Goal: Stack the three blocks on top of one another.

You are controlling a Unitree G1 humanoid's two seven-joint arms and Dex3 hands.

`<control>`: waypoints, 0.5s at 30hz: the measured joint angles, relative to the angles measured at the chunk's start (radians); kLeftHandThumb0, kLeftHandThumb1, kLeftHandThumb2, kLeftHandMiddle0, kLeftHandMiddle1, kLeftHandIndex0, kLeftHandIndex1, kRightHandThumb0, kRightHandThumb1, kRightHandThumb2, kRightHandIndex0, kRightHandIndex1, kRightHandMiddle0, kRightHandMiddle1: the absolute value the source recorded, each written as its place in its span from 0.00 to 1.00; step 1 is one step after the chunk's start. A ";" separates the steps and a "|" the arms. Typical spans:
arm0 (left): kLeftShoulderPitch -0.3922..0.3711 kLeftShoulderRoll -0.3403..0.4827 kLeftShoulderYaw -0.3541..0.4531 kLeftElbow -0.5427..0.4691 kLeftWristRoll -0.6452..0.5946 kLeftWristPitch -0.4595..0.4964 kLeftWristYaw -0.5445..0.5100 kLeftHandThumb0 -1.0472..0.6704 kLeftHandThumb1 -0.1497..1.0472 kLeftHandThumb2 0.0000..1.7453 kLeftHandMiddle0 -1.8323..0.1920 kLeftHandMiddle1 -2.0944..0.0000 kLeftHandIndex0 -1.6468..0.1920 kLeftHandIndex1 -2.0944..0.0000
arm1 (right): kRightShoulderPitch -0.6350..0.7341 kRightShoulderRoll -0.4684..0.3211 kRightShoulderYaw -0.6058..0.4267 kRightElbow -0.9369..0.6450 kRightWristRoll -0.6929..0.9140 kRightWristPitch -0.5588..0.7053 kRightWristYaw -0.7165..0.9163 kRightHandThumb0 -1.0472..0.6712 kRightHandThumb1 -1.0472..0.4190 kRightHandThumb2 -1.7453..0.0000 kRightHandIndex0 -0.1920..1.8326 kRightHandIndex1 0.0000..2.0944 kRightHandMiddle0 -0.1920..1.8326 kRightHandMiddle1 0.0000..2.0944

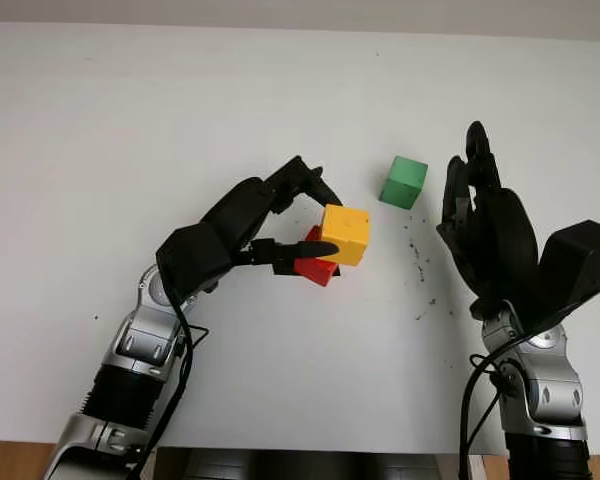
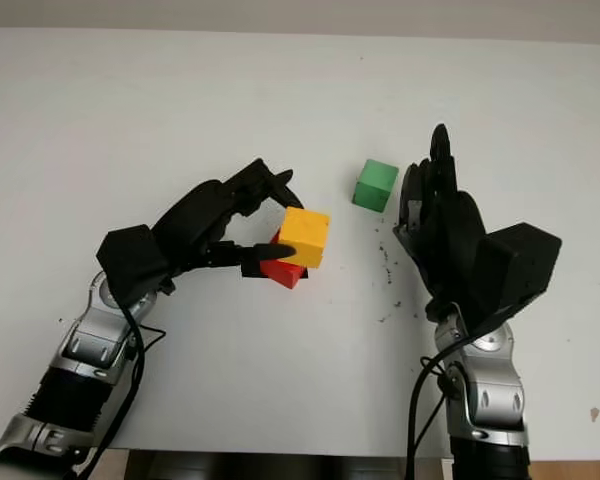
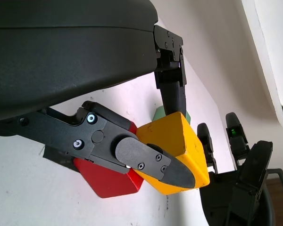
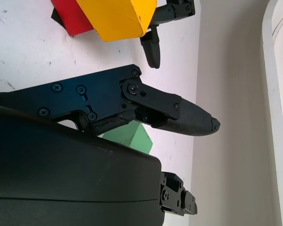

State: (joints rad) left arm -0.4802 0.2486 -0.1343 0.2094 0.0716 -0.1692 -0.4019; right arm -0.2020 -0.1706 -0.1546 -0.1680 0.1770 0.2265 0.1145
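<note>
My left hand [image 1: 315,222] is shut on the yellow block [image 1: 345,234], pinching it between its fingers [image 3: 151,160]. The yellow block [image 3: 177,148] sits on or just above the red block [image 1: 315,268], overhanging it to the right; whether they touch I cannot tell. The red block [image 3: 106,176] rests on the white table [image 1: 130,150]. The green block [image 1: 404,182] stands alone on the table, up and to the right of the pair. My right hand [image 1: 480,215] is open, hovering just right of the green block [image 4: 129,134].
Small dark specks [image 1: 420,270] dot the table between the yellow block and my right hand. The table's near edge [image 1: 330,450] runs along the bottom, between my two arms.
</note>
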 measured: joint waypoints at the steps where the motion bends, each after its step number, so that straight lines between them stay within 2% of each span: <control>1: 0.000 0.000 0.000 0.000 0.002 0.000 0.001 0.28 1.00 0.06 0.84 0.97 0.77 0.12 | 0.001 0.000 0.000 -0.004 0.000 0.000 0.000 0.26 0.00 0.59 0.00 0.00 0.00 0.00; 15: -0.005 0.007 0.010 -0.001 0.016 0.006 0.019 0.30 1.00 0.06 0.83 0.97 0.79 0.11 | -0.001 -0.002 -0.001 -0.009 0.008 0.001 0.006 0.25 0.00 0.59 0.00 0.00 0.00 0.00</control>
State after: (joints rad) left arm -0.4848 0.2554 -0.1238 0.2088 0.0873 -0.1631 -0.3825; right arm -0.2028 -0.1727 -0.1552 -0.1770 0.1847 0.2275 0.1203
